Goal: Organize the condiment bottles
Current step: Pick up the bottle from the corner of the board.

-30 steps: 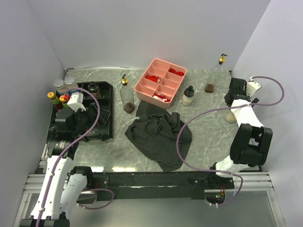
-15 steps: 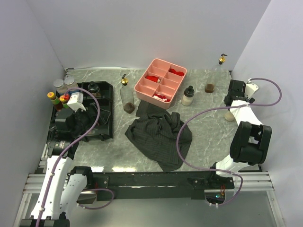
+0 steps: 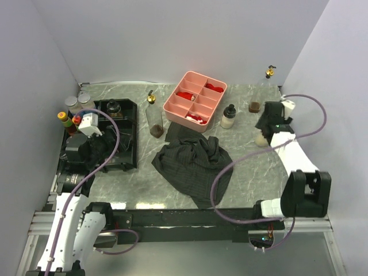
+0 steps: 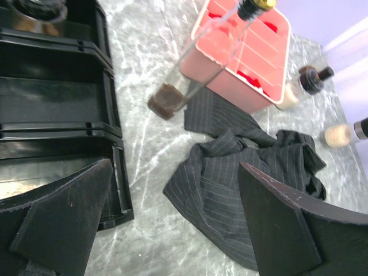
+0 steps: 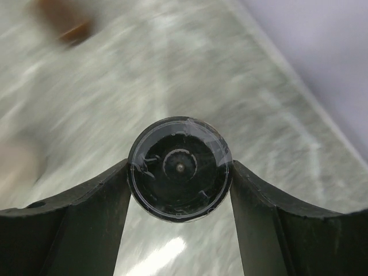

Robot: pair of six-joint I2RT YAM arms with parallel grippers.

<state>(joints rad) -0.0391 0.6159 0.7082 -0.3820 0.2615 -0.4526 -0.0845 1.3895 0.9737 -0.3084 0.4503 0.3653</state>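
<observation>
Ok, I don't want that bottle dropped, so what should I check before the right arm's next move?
1. Grip: right gripper touches both sides of the bottle cap: ok.
2. Cap centred between the fingers: ok.
3. Bottle clear of the table: cannot tell.
4. Other arm: left gripper open and empty: ok.
5. Black tray has free compartments: ok.
6. Route to the tray probably crosses the cloth: not ok unless carried high.
</observation>
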